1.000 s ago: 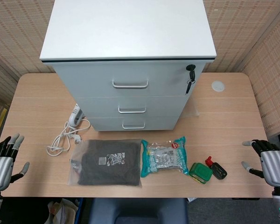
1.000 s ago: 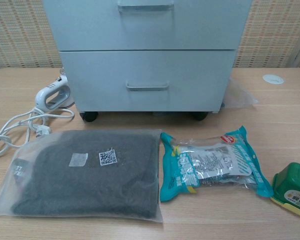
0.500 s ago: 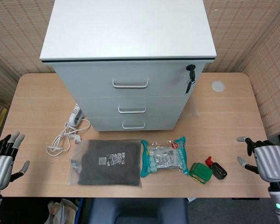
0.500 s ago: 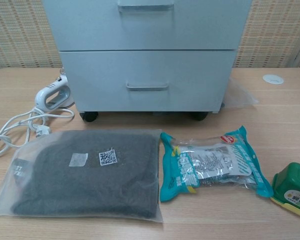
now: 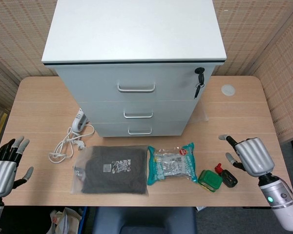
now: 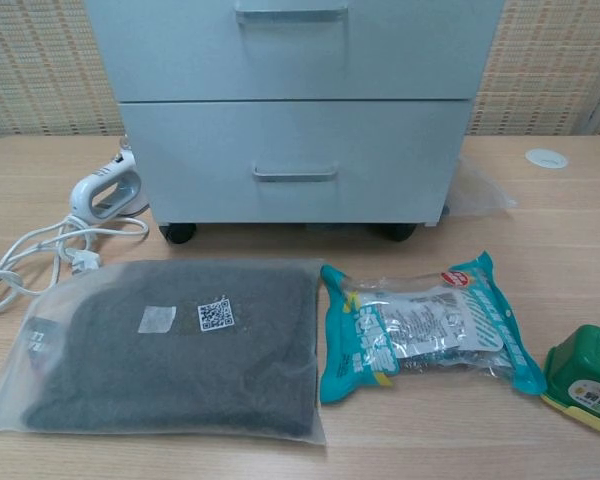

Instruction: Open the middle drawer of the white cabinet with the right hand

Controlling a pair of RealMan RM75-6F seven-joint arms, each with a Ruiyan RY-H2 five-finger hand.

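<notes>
The white cabinet [image 5: 135, 53] stands at the back of the table with three drawers, all closed. Its middle drawer [image 5: 136, 111] carries a grey bar handle [image 5: 138, 115]; in the chest view that drawer [image 6: 380, 50] fills the top with its handle [image 6: 290, 13] at the frame's upper edge. My right hand [image 5: 251, 156] hovers over the table's right side, fingers apart and empty, well right of and below the cabinet. My left hand [image 5: 4, 165] is at the left front edge, fingers spread, holding nothing. Neither hand shows in the chest view.
A key [image 5: 199, 80] hangs from the top drawer's lock. In front of the cabinet lie a bagged dark cloth [image 5: 112, 169], a teal packet [image 5: 172, 163], a green box [image 5: 210, 180] and a small black-and-red item [image 5: 226, 175]. A white device with cord [image 5: 73, 134] lies left.
My right hand has moved left and up from the table's right edge, inward over the table. The left hand has barely shifted. The drawers stay closed.
</notes>
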